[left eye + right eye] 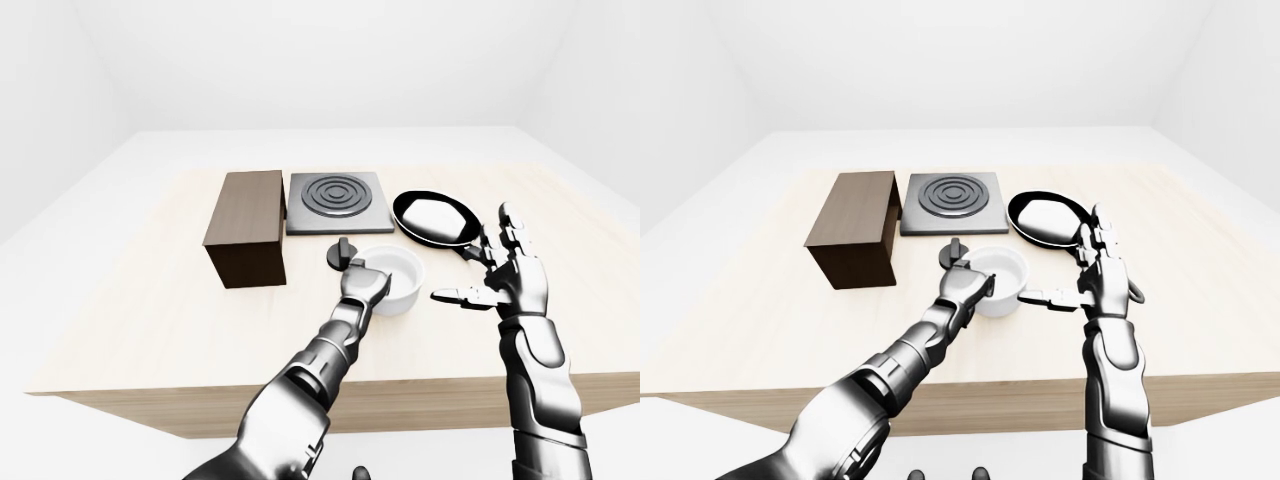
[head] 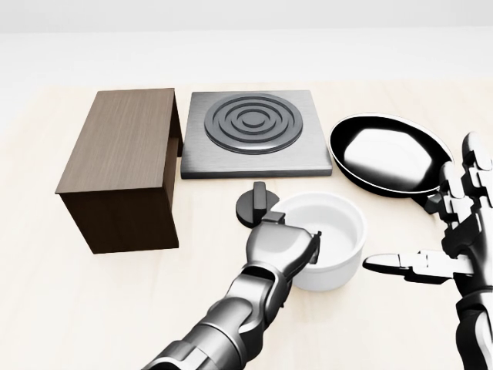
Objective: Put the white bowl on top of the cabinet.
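The white bowl [image 2: 333, 240] stands on the wooden table, below the stove plate and the pan in the head view. My left hand [image 2: 306, 245] is at the bowl's left rim, its fingers curled over the rim into the bowl, closed on it. My right hand [image 2: 425, 225] is open to the right of the bowl, with its fingers spread and its thumb pointing at the bowl without touching it. The cabinet [image 2: 123, 166], a dark brown wooden box, stands to the left of the bowl, and its flat top is bare.
A grey stove plate [image 2: 254, 131] with rings lies right of the cabinet. A black frying pan [image 2: 389, 154] lies to its right, just above my right hand. A small dark knob [image 2: 256, 206] sits beside the bowl's upper left. The table edge [image 1: 330, 390] runs below my arms.
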